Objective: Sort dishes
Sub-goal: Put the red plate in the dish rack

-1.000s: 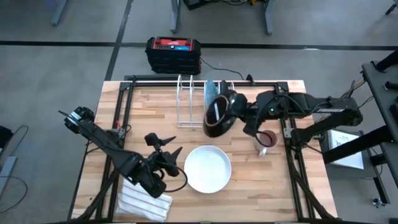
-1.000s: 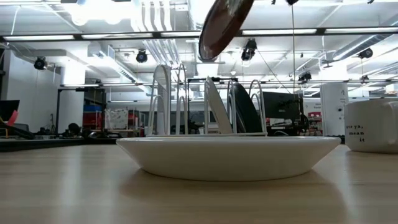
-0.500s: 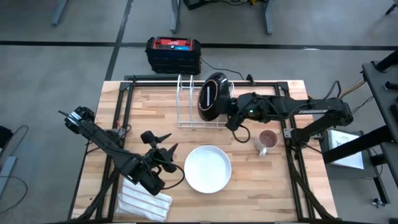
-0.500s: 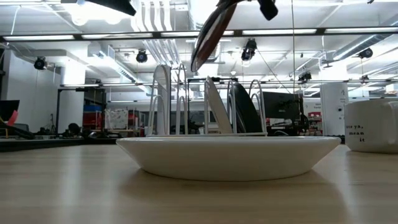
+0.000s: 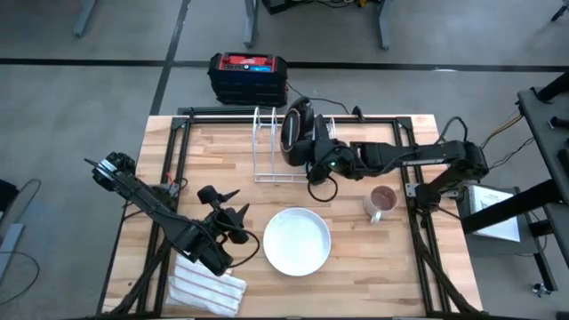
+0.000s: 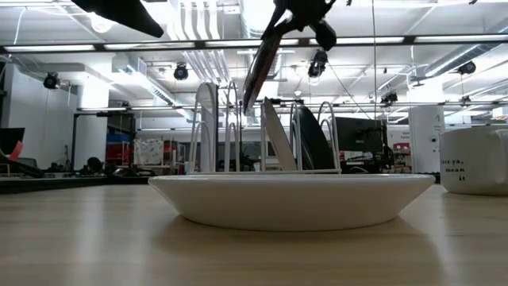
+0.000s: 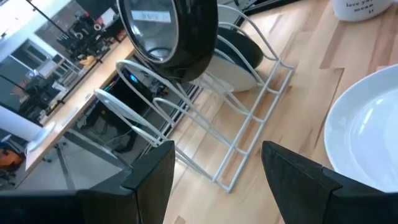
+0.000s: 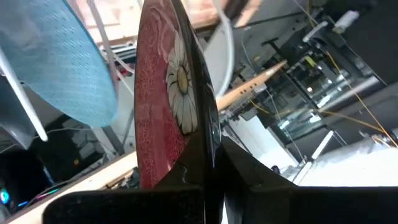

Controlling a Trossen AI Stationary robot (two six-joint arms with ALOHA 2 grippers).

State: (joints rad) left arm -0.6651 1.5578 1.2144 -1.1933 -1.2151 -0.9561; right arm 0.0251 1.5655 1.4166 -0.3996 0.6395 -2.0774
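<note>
We found the left gripper (image 5: pixel 233 216) above the worktop (image 5: pixel 204 160), its fingers spread apart with nothing between them, just left of the white dish (image 5: pixel 297 240) lying flat near the front. Farther right, the right gripper (image 5: pixel 313 153) was clamped on the red flowered dish (image 5: pixel 294 133), holding it on edge above the wire rack (image 5: pixel 267 147), beside the light blue dish (image 8: pixel 68 62) standing there. The mug (image 5: pixel 380 203) sat at the right.

Overhead view straight down, table-level view across, both wrist views close on the rack (image 5: pixel 283 151).
</note>
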